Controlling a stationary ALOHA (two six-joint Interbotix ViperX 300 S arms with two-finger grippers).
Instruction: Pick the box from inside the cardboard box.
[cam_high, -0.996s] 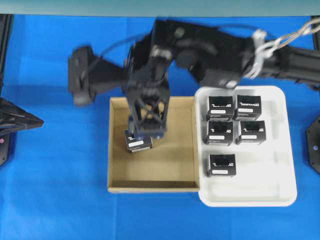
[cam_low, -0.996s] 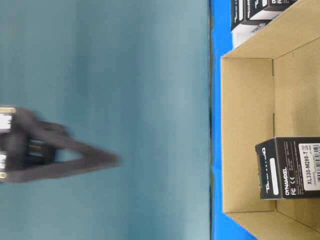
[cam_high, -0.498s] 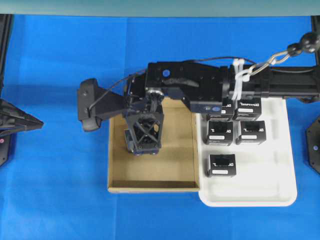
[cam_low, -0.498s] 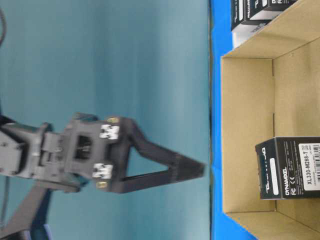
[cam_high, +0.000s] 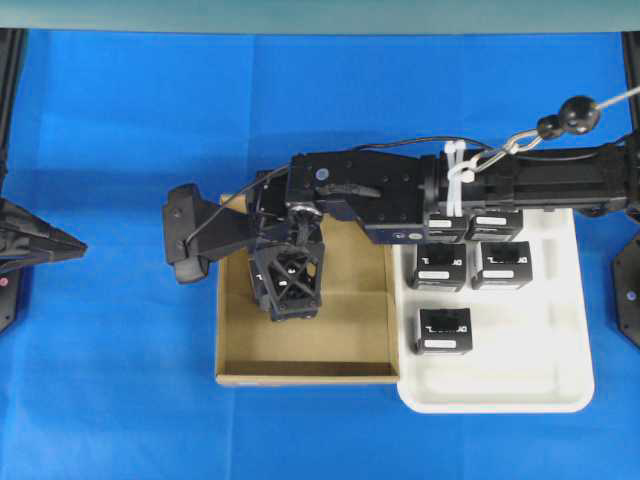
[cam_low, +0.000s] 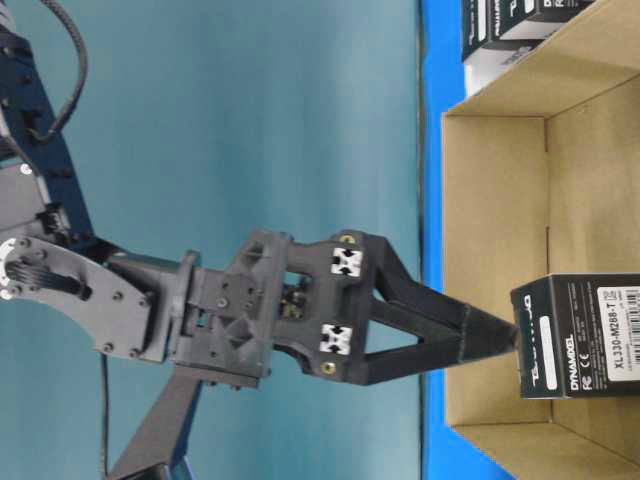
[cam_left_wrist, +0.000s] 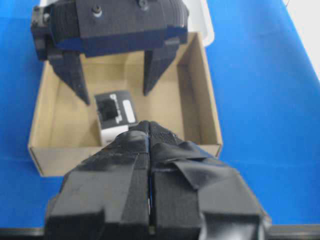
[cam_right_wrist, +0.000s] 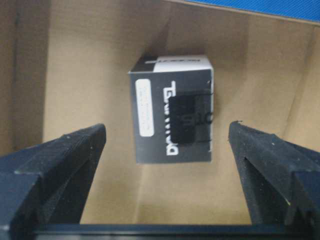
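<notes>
Box (cam_right_wrist: 172, 111) sits upright inside the carton (cam_high: 355, 340), near its left wall in the overhead view, label strip (white) running along the top face. Right gripper (cam_right_wrist: 167, 150) hangs over it, jaws spread wide, touching nothing; left gripper (cam_left_wrist: 150, 150) is pressed closed outside the carton.

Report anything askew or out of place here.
Nothing stands out. One box sits flat in the cardboard box, square between the right gripper's open jaws; the others sit upright in the tray.
</notes>
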